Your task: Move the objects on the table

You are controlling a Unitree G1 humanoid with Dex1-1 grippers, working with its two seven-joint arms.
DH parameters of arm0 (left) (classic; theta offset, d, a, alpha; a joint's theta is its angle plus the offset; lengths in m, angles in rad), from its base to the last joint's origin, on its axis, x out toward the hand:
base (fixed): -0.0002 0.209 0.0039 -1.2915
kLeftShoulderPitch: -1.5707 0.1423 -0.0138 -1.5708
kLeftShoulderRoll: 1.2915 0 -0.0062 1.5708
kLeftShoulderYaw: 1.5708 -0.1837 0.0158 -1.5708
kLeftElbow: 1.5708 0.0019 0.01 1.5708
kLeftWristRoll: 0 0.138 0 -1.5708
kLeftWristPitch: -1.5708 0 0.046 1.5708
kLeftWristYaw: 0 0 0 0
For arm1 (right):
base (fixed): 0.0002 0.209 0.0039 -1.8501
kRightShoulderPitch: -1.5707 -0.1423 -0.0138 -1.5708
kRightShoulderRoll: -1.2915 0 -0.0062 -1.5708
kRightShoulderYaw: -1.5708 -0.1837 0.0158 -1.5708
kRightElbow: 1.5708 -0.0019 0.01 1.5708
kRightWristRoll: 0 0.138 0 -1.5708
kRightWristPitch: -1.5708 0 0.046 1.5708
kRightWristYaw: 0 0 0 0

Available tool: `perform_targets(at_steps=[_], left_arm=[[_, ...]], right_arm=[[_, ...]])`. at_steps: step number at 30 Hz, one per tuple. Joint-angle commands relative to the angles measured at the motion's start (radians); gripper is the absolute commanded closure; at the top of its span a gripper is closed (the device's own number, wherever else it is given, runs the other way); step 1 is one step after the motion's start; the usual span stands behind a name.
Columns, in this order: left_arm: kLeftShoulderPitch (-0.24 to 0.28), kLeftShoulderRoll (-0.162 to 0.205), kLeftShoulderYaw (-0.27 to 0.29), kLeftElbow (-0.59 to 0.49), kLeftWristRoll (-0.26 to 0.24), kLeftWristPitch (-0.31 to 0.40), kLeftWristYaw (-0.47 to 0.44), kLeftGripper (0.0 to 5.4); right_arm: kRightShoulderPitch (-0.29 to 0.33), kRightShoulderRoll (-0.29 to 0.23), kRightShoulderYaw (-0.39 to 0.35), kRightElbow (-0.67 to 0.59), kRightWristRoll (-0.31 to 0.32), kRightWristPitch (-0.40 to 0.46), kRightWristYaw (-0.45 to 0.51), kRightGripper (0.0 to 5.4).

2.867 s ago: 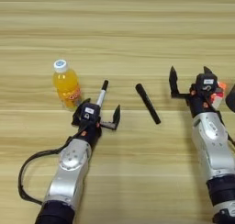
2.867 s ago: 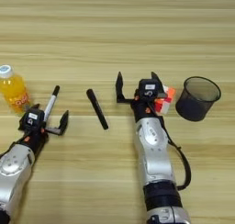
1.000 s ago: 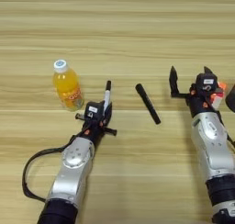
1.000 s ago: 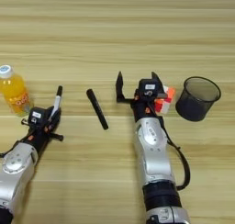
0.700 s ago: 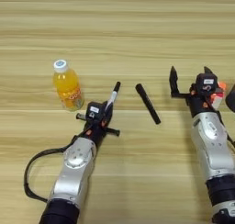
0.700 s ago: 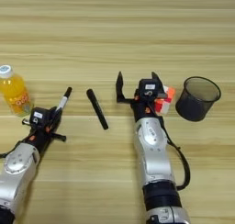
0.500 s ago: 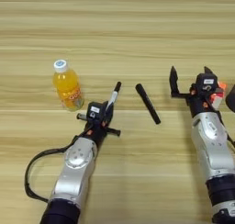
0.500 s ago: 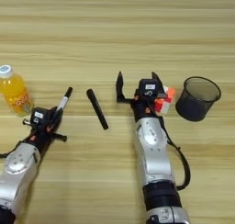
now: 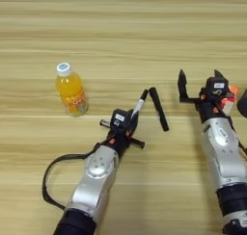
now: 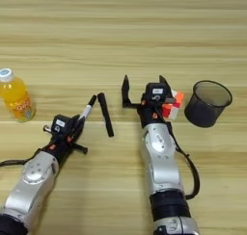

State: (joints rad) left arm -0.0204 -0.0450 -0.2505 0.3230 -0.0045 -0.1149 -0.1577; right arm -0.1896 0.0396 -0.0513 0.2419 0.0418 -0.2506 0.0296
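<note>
**Near the table's middle: left hand pinching the white marker**

Left of centre on the table (image 9: 144, 32), left hand (image 9: 124, 125) is pressed onto the white marker with black cap (image 9: 139, 104). Marker sticks out up and to the right from the fingers, its tip almost touching the top end of the all-black marker (image 9: 158, 109); cannot tell if it is clear of the wood or dragging. Black marker lies flat, slanted, between the two arms, its top end nudged to the right.

Right hand (image 10: 143, 92) sits to the right, fingers spread wide and pointing up the table, pinching nothing. Puzzle cube (image 10: 173, 104) is just beside its right finger, partly hidden behind the wrist. Orange-juice bottle (image 9: 70, 88) stands upright, white cap on, well left of the left hand. Black mesh cup (image 10: 208, 103) stands right of the cube.

Step, as a judgement: transport of the white marker, grasp made, destination unknown since the task names none. Next move calls for spreading the fingers to set it down. Right arm looks idle.

Counts: bottle 1, markers 2 (one white/black cap, one all black), cube 1, mesh cup 1, arms 2.
</note>
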Motion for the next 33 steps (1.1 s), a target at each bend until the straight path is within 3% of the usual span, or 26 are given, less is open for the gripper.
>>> perform_targets(at_steps=[1,3,5,17,25,27,33], left_arm=[[0.04,-0.055,-0.002,0.097,-0.009,0.081,0.014,4.89],[0.036,-0.046,0.006,0.092,-0.015,0.082,0.017,4.89],[0.036,-0.042,0.008,0.085,-0.014,0.081,0.021,4.49],[0.036,-0.03,0.002,0.043,0.001,0.031,0.037,3.38],[0.026,-0.016,0.016,0.009,-0.013,0.009,0.018,2.53],[0.028,-0.007,0.024,-0.02,-0.026,-0.011,0.0,2.34],[0.033,0.017,0.069,-0.086,-0.088,-0.159,-0.085,1.74]], right_arm=[[-0.007,0.002,0.002,0.0,0.003,0.002,-0.005,0.0],[-0.005,0.001,0.005,0.0,0.001,0.002,-0.003,0.0],[-0.004,0.002,0.008,-0.001,-0.001,0.003,-0.002,0.0],[0.004,-0.006,0.013,-0.002,-0.002,0.007,0.003,0.0],[0.046,-0.015,0.06,-0.051,-0.04,0.041,0.016,0.0],[0.059,-0.018,0.07,-0.07,-0.046,0.052,0.017,0.0],[0.097,-0.024,0.088,-0.112,-0.051,0.08,0.029,0.0]])
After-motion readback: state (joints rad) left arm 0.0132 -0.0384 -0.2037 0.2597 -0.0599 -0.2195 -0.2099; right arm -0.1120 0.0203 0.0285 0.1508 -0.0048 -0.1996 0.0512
